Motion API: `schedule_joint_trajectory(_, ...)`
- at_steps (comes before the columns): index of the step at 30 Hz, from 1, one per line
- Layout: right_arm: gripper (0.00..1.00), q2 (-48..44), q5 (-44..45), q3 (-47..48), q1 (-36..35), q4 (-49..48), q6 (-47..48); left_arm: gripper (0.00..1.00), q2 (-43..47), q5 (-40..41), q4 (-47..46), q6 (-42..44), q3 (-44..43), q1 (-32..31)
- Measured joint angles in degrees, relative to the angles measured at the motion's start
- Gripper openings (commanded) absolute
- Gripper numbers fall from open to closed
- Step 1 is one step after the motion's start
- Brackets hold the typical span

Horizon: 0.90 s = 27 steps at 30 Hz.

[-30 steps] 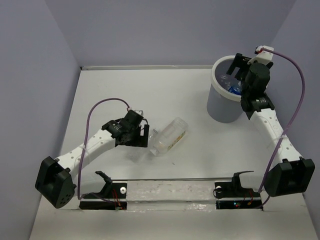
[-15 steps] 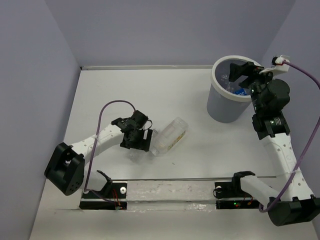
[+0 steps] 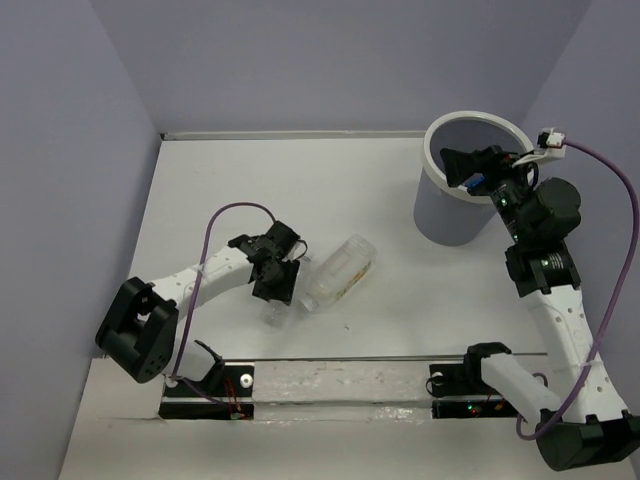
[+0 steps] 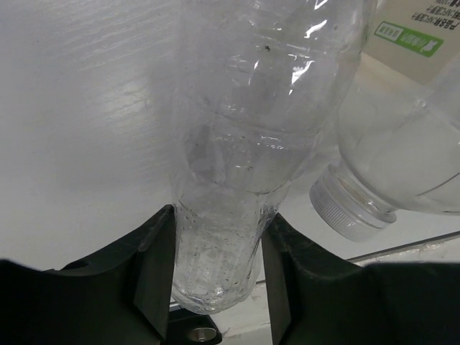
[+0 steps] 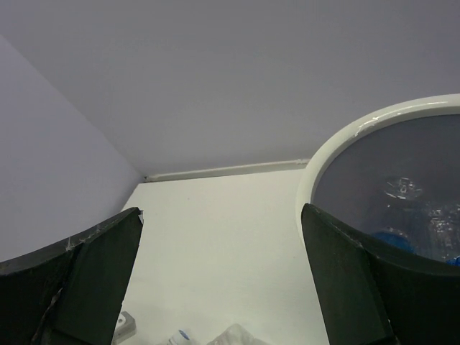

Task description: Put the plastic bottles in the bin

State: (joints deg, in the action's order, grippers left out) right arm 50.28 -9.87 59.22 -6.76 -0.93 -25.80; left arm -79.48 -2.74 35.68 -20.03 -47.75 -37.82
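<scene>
A small bare clear plastic bottle [image 4: 237,144] lies on the white table, its lower end [image 3: 272,312] sticking out toward the near edge. My left gripper [image 3: 277,283] [image 4: 215,269] is shut on it, both fingers pressed against its sides. Right beside it lies the larger wide bottle [image 3: 340,270] with a yellowish label, its white cap [image 4: 348,212] next to the small bottle. The grey bin [image 3: 450,215] with a white rim [image 5: 338,151] stands at the back right, with blue-labelled bottles [image 5: 402,215] inside. My right gripper [image 3: 462,163] [image 5: 223,280] hangs open and empty at the bin's rim.
A clear strip [image 3: 340,380] with black clamps [image 3: 210,365] runs along the table's near edge, just in front of the bottles. Purple walls close the table in at the back and on both sides.
My left gripper has closed from wide open onto the small clear bottle. The right arm has drawn back and turned from over the bin's middle toward its rim, still open.
</scene>
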Motion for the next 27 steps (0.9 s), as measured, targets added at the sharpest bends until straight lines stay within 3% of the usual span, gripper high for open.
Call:
schedule_joint_trajectory(1, 0.96, -0.3, -0.5, -0.1, 0.0, -0.1, -0.2, 0.33, 0.0, 0.1, 0.0, 0.0, 0.0, 0.0)
schedule_joint_trajectory(8, 0.96, -0.8, -7.3, -5.1, -2.9, -4.7, -5.1, 0.32, 2.8, 3.1, 1.3, -1.3, 0.0, 0.0)
schedule_joint_trajectory(17, 0.99, 7.1, -9.8, -8.4, -24.4, -10.9, -8.3, 0.32, 16.9, 5.2, 2.4, -4.5, -6.0, 0.0)
schedule_joint_trajectory(27, 1.00, 17.5, -10.1, -9.0, -33.4, -17.0, -9.6, 0.33, 28.9, -4.8, -9.8, -6.4, -5.0, 0.0)
